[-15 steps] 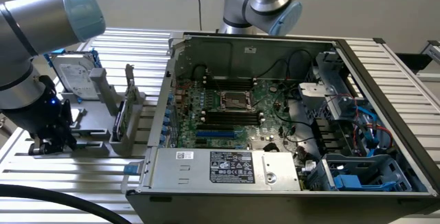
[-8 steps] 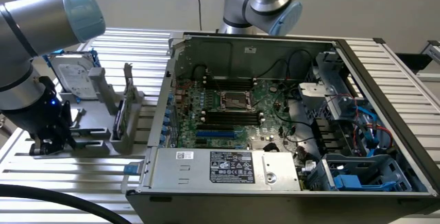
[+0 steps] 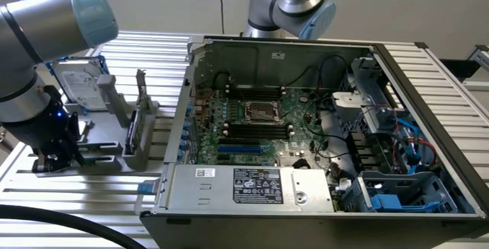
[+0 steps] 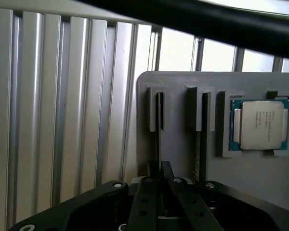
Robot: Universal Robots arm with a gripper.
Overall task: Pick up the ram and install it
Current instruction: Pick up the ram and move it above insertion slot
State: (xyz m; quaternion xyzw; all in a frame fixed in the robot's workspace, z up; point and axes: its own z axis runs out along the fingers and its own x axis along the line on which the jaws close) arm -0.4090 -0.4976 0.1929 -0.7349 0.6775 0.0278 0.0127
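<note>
**Item: ram (image 4: 159, 139).** A thin stick seen edge-on, standing upright in a narrow slot of the grey parts holder (image 4: 178, 144). From where I stand it has not left that slot.

**Item: gripper (image 4: 161, 169).** It is down at the near end of the parts holder (image 3: 107, 146), on the exterior view's left. The fingers are drawn in narrow and pinch the ram by its thin edge. The stick runs straight out from between the fingertips, so they are touching it.

**Item: neighbouring slot (image 4: 198, 134).** Just beside the ram's slot, with a dark thin strip in it. I cannot tell whether that is another stick.

**Item: processor chip (image 4: 261, 124).** It lies flat in its own recess of the holder, beyond the two slots and clear of the gripper.

**Item: hard drive (image 3: 77, 86).** It stands upright at the far end of the holder.

**Item: computer case (image 3: 283, 42).** It lies open on the slatted table (image 3: 145, 48), well apart from the gripper on the exterior view's right. The motherboard (image 3: 306, 117) is exposed, with black memory slots (image 3: 256, 129) either side of the processor socket.

**Status.** My judgement is that the grasp is made. The ram is not yet lifted out of the holder, carried to the case or seated in a slot.
</note>
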